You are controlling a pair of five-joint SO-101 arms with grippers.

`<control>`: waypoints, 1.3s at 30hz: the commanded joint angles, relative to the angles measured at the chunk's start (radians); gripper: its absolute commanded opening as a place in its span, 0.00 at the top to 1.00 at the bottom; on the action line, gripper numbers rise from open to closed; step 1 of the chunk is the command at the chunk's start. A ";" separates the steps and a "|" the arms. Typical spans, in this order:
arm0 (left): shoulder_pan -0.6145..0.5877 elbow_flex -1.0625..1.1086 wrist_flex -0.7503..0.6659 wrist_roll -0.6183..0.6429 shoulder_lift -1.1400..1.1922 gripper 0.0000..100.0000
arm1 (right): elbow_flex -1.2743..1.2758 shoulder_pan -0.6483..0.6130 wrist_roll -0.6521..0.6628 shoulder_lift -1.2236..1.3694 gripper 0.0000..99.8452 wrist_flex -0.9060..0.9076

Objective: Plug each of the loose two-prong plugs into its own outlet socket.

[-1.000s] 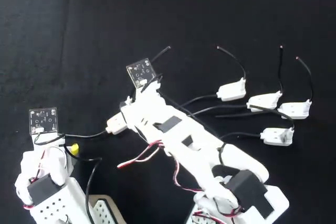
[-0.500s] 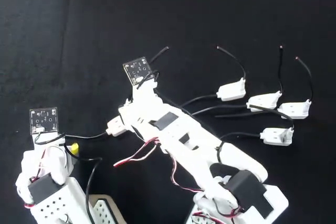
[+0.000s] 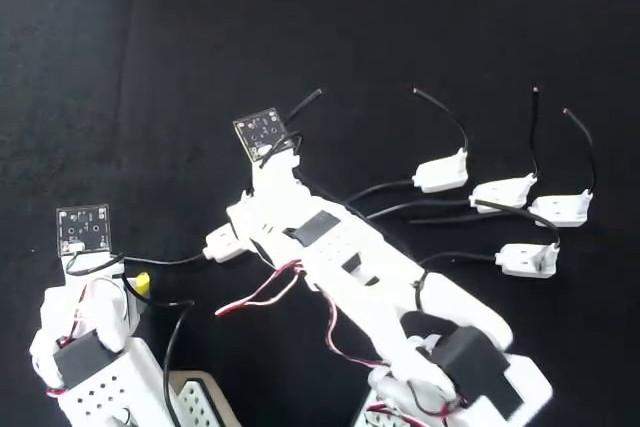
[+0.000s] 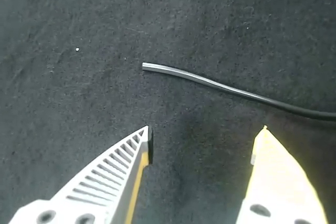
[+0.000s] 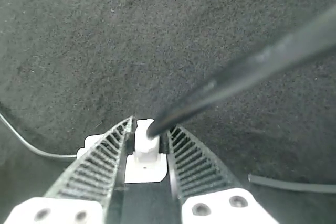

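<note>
- R gripper (image 5: 150,129): ribbed white fingers clamped on small white plastic plug (image 5: 143,157); plug's thick black cable (image 5: 236,69) leads up out of the grip.
- Held plug sits well left of cluster of four white corded blocks (image 3: 503,192), low over black cloth table (image 3: 150,77).
- L gripper (image 4: 206,129): fingers wide apart, nothing between; thin black wire end (image 4: 210,81) just beyond tips, farther left of the blocks.

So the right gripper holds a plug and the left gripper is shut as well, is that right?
Not quite: the left gripper is open, as the left wrist view shows. The right gripper does hold a plug.
</note>
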 commanded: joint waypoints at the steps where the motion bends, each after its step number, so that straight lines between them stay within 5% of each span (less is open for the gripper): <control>1: -0.008 -0.004 -0.021 -0.003 -0.006 0.69 | -0.005 -0.003 -0.009 -0.094 0.99 0.023; 39: -0.001 -0.002 -0.021 -0.005 -0.006 0.69 | -0.099 -0.129 -0.038 0.208 0.99 0.064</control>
